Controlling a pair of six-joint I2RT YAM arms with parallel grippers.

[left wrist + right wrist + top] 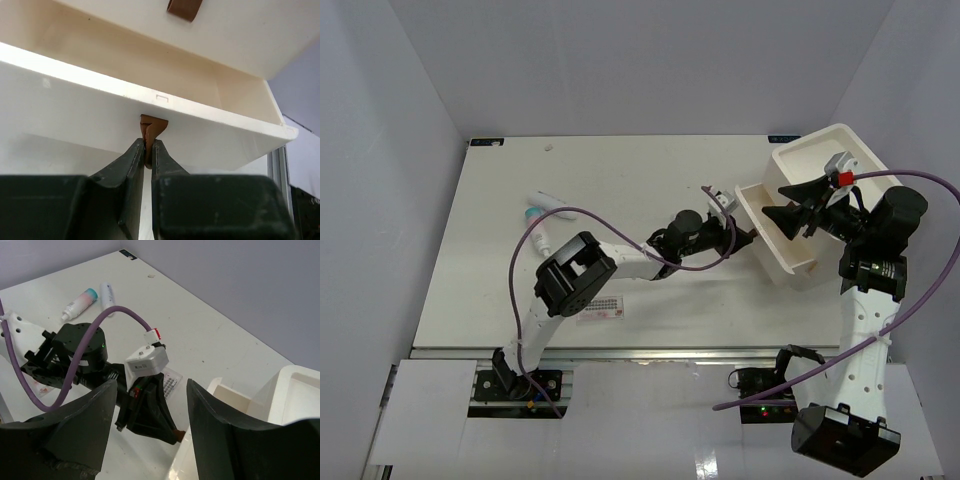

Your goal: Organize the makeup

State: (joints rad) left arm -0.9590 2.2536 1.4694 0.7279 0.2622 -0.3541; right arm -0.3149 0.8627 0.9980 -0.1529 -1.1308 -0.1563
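Makeup, four pieces seen, all lying on the white counter [620, 165].
- White tube [552, 203] and pink teal-capped tube [535, 230]: close together at the left side of the counter, well apart from the bin.
- Clear packet with rows of dark dots [601, 305]: flat near the front edge, beside the left arm's elbow.
- Second dotted packet [169, 381]: flat under the left wrist, partly hidden by it, near the drawer.

Left pincer [148, 146]: reaches across the counter to the right. It is pressed together on a brown tab [152, 125] on the front wall of a white drawer [775, 255].

Drawer: projects leftward from the tall white bin [830, 150] at the counter's right edge. No contents show in its visible part.

Right pincer [150, 382]: fingers spread wide, holding nothing. It hangs above the drawer and the left wrist.

Purple cable [535, 245]: loops from the left arm over the pink tube's end.
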